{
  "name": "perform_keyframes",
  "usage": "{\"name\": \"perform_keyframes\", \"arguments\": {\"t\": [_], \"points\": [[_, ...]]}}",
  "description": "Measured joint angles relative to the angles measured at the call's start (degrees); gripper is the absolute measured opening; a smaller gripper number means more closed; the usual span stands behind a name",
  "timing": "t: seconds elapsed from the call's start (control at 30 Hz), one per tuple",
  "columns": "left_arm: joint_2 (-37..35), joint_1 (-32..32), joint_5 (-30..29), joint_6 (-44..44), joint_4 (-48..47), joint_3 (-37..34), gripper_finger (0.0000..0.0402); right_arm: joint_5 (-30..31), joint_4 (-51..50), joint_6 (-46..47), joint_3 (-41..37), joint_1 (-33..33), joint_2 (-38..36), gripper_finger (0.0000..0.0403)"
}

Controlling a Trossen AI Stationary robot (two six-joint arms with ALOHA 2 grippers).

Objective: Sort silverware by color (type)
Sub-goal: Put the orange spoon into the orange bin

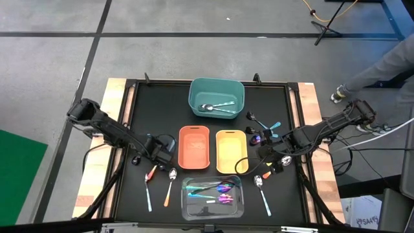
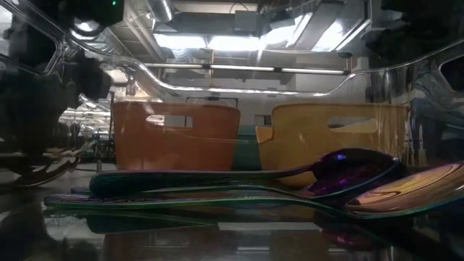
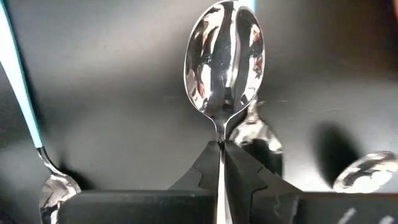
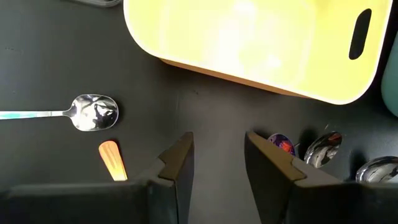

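Polished silver identifies the spoon (image 3: pixel 225 65) clamped at its neck by the left pincer (image 3: pixel 222 148), jaws pressed tight on the thin stem. In the high view this pincer (image 1: pixel 163 150) sits over the black bench (image 1: pixel 272 103), just left of the orange bin (image 1: pixel 194 147). The right pincer (image 4: pixel 217 152) stands part open and holds nothing, beside the yellow bin (image 4: pixel 249 37). Iridescent utensils (image 1: pixel 217 189) lie in the clear bin (image 1: pixel 191 208); two spoons (image 1: pixel 217 107) rest in the teal bin (image 1: pixel 234 89).
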Motion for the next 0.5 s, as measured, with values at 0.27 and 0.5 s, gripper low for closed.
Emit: {"name": "perform_keyframes", "arguments": {"t": [0.27, 0.5], "points": [[0.0, 1.7, -0.5, 4.0, -7.2, 6.6, 0.0002, 0.0, 0.0, 0.0, 0.0, 0.0, 0.0, 0.0129], [-0.1, 3.2, -4.4, 6.1, -17.8, 14.3, 0.0002, 0.0, 0.0, 0.0, 0.0, 0.0, 0.0, 0.0129]]}}
